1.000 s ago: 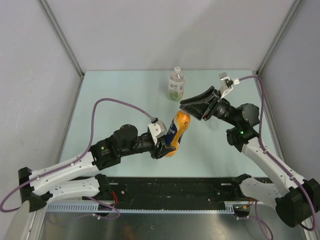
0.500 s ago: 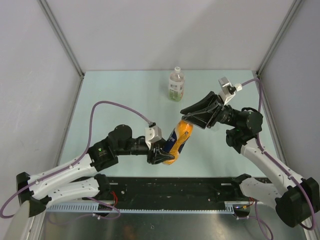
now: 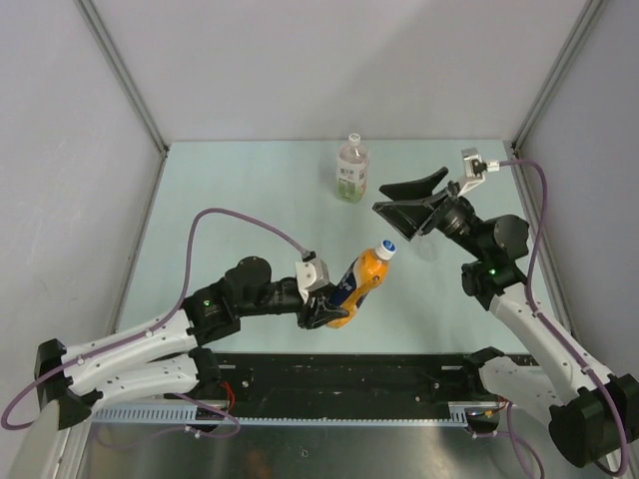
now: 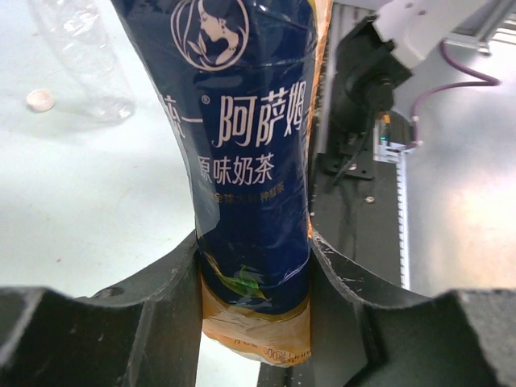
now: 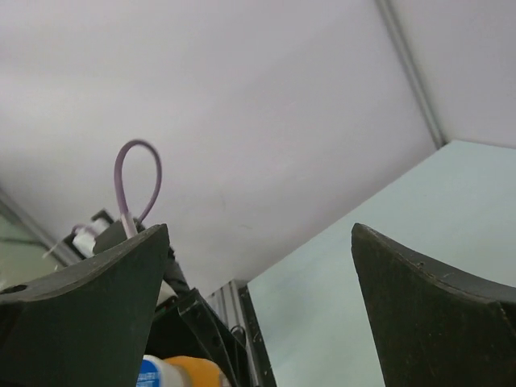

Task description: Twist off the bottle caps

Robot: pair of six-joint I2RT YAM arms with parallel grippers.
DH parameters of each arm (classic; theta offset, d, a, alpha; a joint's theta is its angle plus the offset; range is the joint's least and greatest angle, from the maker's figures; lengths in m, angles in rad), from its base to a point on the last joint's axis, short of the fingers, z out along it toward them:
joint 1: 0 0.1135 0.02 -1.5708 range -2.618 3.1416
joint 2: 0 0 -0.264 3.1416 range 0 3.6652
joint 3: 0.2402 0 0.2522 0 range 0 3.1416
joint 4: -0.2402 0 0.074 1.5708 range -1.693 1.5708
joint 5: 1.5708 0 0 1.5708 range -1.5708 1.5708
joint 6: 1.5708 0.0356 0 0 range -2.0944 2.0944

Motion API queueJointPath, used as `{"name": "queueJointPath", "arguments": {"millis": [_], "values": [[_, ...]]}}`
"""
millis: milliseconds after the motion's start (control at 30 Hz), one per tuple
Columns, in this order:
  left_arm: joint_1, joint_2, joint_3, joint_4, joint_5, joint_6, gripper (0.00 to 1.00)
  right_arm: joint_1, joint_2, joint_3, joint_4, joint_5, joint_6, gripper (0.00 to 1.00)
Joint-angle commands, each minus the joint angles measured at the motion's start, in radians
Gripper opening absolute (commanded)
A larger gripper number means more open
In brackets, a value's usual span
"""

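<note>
Nearest to us, the left gripper [image 3: 327, 302] is clamped on the lower body of the orange milk-tea bottle [image 3: 357, 279], holding it tilted with its neck toward the far right. Its blue cap [image 3: 387, 246] sits on the neck, so we judge this one not yet unscrewed. Just beyond it the right gripper [image 3: 407, 203] stands wide open, holding nothing and clear of that cap. On the table [image 4: 81, 201], beside a clear bottle [image 4: 89, 56], lies a loose whitish cap [image 4: 40, 99], so we take one as done. Farthest off, a green-labelled bottle [image 3: 351, 170] stands upright and capped, so two seem left.
</note>
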Motion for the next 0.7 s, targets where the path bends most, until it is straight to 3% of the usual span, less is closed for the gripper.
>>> {"name": "queueJointPath", "arguments": {"millis": [0, 233, 533, 667], "values": [[-0.002, 0.029, 0.012, 0.009, -0.164, 0.026, 0.31, 0.009, -0.059, 0.032, -0.193, 0.195, -0.083, 0.99], [-0.003, 0.083, 0.044, -0.047, -0.495, -0.014, 0.28, 0.161, -0.05, 0.138, -0.501, 0.498, -0.233, 0.99], [-0.068, 0.2, 0.118, -0.15, -0.907, -0.072, 0.24, 0.322, 0.048, 0.247, -0.677, 0.818, -0.307, 0.99], [-0.107, 0.24, 0.153, -0.177, -1.02, -0.08, 0.23, 0.347, 0.096, 0.269, -0.71, 0.88, -0.296, 0.95]]}}
